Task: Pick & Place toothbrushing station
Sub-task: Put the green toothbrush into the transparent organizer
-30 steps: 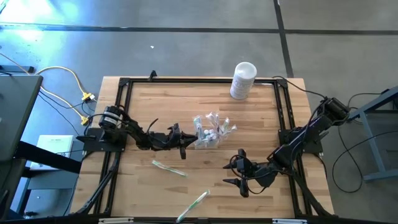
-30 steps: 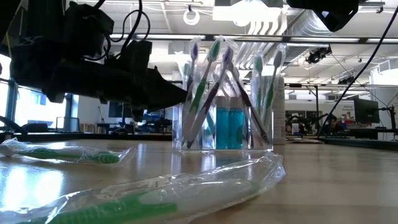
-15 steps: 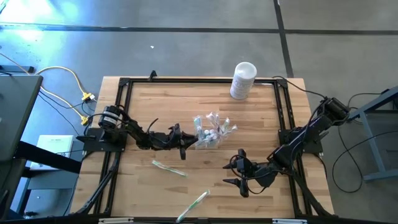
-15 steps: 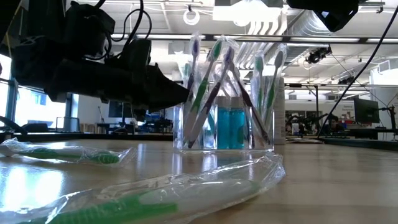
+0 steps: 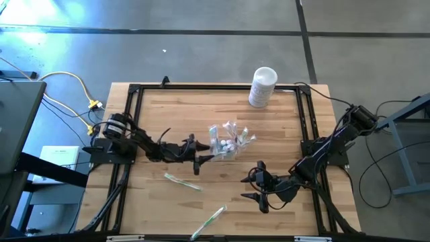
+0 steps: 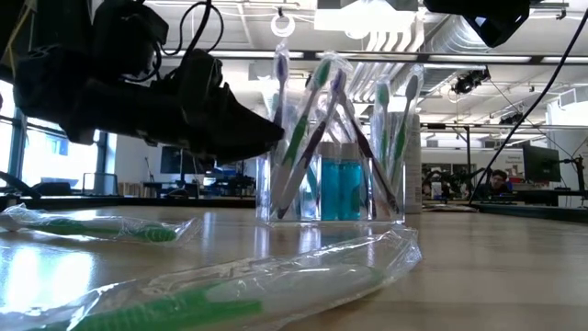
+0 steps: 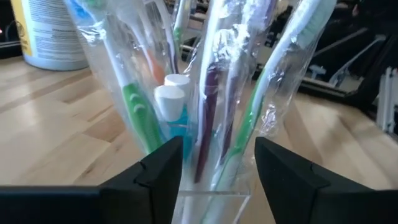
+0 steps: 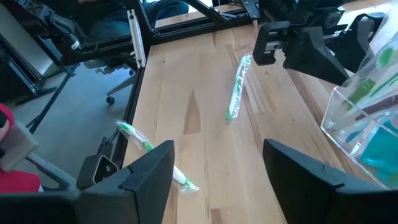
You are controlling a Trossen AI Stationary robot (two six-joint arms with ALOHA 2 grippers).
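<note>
So the left arm is stretched low across the table from its left edge, and the left gripper (image 5: 203, 159) sits right at the clear cup (image 5: 225, 150) near the middle. From its wrist camera the two fingers (image 7: 158, 171) stand apart on either side of the cup's near edge, open, not squeezing anything. The cup stands upright, stuffed with wrapped toothbrushes (image 6: 303, 129) that stick up and fan outward, bristle ends on top, plus a couple of teal tubes (image 6: 337, 188) with white caps up.

The right arm reaches in from the right edge, bent down toward the front of the table, and the right gripper (image 5: 258, 193) hovers there with its fingers spread wide, empty.

Two more wrapped green brushes lie flat on the wood: one toothbrush (image 5: 183, 181) in front of the left gripper, angled across the boards, another toothbrush (image 5: 208, 222) near the front edge.

A white canister (image 5: 262, 87) stands at the back edge. It has a printed label, but I can't read the text.
</note>
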